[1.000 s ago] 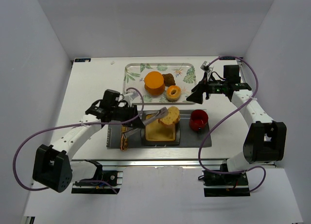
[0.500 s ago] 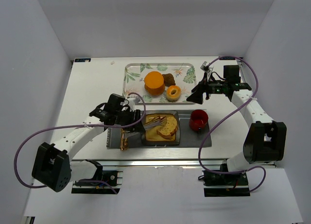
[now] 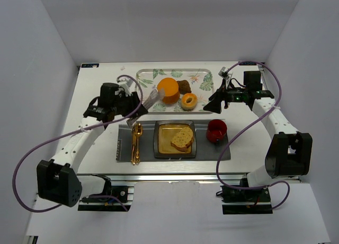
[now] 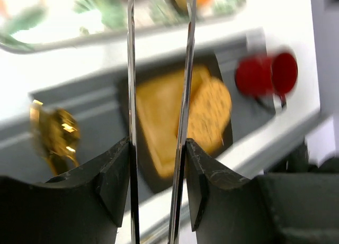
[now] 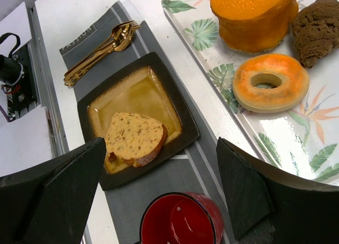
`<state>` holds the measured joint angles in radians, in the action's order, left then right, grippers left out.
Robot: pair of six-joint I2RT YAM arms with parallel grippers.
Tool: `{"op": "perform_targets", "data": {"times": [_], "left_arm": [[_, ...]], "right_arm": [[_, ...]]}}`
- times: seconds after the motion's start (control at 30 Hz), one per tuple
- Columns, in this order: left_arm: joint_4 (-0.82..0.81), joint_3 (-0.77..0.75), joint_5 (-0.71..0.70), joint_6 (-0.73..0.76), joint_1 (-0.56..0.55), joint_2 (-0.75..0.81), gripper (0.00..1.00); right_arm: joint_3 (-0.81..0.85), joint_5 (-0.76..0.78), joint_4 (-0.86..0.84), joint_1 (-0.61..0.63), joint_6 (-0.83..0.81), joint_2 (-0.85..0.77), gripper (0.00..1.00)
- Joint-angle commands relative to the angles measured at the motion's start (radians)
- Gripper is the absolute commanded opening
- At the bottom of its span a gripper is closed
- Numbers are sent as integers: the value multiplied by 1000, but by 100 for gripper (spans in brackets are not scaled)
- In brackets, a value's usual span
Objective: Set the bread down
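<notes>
Left gripper: its two black fingers press from either side on a pair of thin metal tongs. The tong arms stand apart, with nothing caught between them. Seen from above, this gripper hangs over the white table just left of the leaf-patterned tray, and the tong tips point at an orange block on that tray. The left wrist view is blurred.

Right gripper: its fingers are spread wide and hold nothing. It hovers at the right end of the tray, well apart from the left gripper.

The bread, an oval speckled slice with a brown crust, lies flat on the dark square plate. It sits in the corner of the plate nearest the red cup (the right front part in the overhead view), with its crust against the plate's raised edge. No gripper or tong touches it.

The plate rests in the middle of a grey striped placemat. Gold cutlery lies on the mat to the plate's left and the red cup stands on it to the right. Also on the tray are a ring donut and a brown pastry.
</notes>
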<state>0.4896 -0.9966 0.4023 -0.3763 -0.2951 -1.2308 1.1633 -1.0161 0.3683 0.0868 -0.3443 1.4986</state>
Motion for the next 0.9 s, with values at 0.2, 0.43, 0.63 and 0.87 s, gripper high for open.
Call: {"op": "perform_targets", "data": {"times": [0.2, 0.43, 0.63, 0.87], "left_arm": [[-172, -186, -37, -50, 134, -227, 53], [-210, -263, 101, -30, 143, -400, 54], [-244, -244, 230, -23, 146, -438, 55], [-220, -234, 297, 2, 148, -458, 48]], "right_arm": [[9, -19, 9, -2, -13, -17, 89], [-5, -7, 3, -5, -16, -29, 89], [-11, -1, -2, -4, -15, -31, 89], [1, -3, -3, -5, -13, -17, 89]]}}
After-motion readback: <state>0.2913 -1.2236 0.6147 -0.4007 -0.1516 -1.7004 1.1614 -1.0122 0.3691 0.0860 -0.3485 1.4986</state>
